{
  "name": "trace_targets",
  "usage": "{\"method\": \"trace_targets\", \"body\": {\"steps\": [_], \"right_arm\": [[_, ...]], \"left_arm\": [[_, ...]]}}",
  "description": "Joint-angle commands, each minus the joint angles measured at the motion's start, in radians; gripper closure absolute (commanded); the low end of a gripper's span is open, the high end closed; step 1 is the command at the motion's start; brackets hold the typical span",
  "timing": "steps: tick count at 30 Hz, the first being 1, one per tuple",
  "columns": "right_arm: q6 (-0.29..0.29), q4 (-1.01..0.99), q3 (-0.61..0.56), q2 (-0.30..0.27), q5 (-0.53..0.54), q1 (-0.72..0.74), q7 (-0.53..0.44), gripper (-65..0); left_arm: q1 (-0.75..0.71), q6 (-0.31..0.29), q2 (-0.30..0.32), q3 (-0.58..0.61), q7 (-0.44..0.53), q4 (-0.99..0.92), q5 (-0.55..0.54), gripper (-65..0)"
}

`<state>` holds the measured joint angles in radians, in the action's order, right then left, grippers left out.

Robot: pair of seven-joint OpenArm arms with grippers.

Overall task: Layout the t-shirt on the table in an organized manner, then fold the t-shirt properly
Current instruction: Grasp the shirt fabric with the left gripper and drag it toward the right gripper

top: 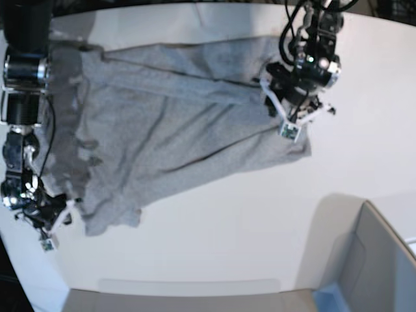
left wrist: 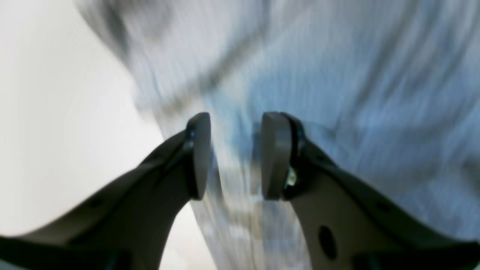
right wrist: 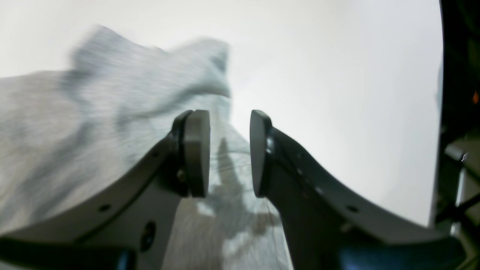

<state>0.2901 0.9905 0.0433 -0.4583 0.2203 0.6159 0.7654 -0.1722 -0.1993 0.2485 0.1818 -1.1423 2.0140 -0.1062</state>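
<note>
You had the t-shirt (top: 175,123) spread with wrinkles on the table (top: 260,221). Your left gripper (left wrist: 234,155) was part open above the shirt's cloth, holding nothing. Your right gripper (right wrist: 228,153) was part open too, empty, at the shirt's edge.

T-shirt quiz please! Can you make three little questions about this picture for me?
1. True or false: the t-shirt is folded into a neat square.
2. What colour is the table? A white, B green, C black.
3. Fill in: the grey bin sits in the base view's lower ____ corner.

Key: 1 false, it lies spread out and wrinkled; 2 A; 3 right.
</note>
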Motion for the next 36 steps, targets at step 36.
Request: {"method": "trace_targets", "body": {"steps": [36], "right_arm": [[-0.225,0.195,0.165,-0.056,0.004,-0.489,0.029,-17.4]], "left_arm": [[0.013,0.007,-0.005,0.532,-0.018,-0.201,0.003,-23.3]]}}
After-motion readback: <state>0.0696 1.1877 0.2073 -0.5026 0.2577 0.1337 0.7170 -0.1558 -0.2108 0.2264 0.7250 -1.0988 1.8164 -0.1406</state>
